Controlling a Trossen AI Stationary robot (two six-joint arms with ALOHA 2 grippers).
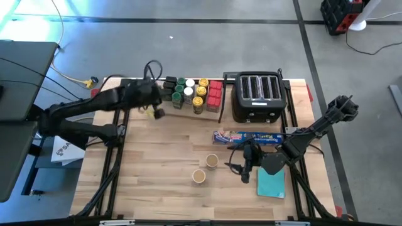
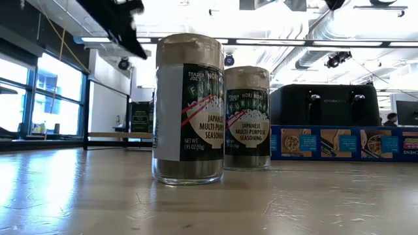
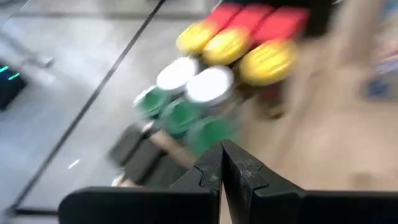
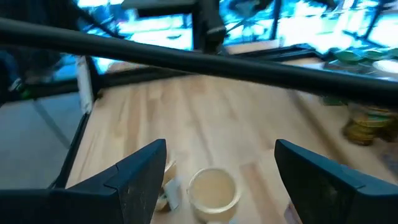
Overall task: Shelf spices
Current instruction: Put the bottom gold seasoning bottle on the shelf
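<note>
The shelf (image 1: 188,110) is seen at the far side of the table (image 1: 157,182), beside the black toaster (image 1: 256,97), with most of the spices already ranked on its board: dark grey blocks (image 1: 169,83), green-lidded jars (image 1: 179,94), white-lidded jars (image 1: 188,93), yellow-lidded jars (image 1: 200,94) and red tins (image 1: 215,94). The left gripper (image 1: 157,113) is found at the near edge of that row; in its wrist view the fingers are pressed together with nothing between them, just short of the green lids (image 3: 186,115). Two tan-lidded jars are left out on the open table, well apart from the shelf: one (image 1: 211,161) nearer the blue wrap box (image 1: 248,137), the other (image 1: 198,176) closer to the front edge; both stand upright, as confirmed in the low view (image 2: 188,108) (image 2: 247,117). The right gripper (image 1: 242,164) is held just beside the first of these, fingers spread wide, and a tan lid (image 4: 213,186) is framed between its tips in the right wrist view, not yet touched. A teal pad (image 1: 271,184) lies beneath that arm. The step in hand is judged to be the pickup of a remaining jar by the right arm, with the task mostly done. Next, the spread fingers would need to be lowered around the jar and closed on its body, and the jar then carried to a free spot on the shelf.
</note>
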